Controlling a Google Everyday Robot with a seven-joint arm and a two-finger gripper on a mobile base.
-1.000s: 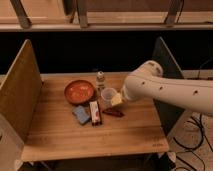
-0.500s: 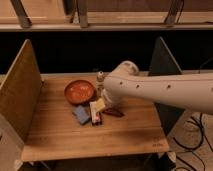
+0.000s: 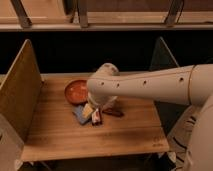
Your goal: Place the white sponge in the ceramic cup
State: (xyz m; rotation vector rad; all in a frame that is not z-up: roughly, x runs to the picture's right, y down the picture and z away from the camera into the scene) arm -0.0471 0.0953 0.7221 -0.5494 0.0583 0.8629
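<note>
The white sponge (image 3: 79, 114) is a pale blue-grey flat pad lying on the wooden table (image 3: 60, 135), just in front of the red bowl. My gripper (image 3: 88, 110) hangs from the white arm (image 3: 150, 85) and is over the sponge's right edge, well above it. The ceramic cup is hidden behind the arm.
A wide red-orange bowl (image 3: 76, 91) sits behind the sponge. A narrow white, red and black packet (image 3: 97, 118) lies right of the sponge, with a small dark red item (image 3: 114, 112) beyond it. Upright wooden panels (image 3: 20, 90) flank the table on both sides.
The arm has swung left and down across the table. The gripper went from beside the cup to over the sponge, and the arm now covers the cup and the small bottle.
</note>
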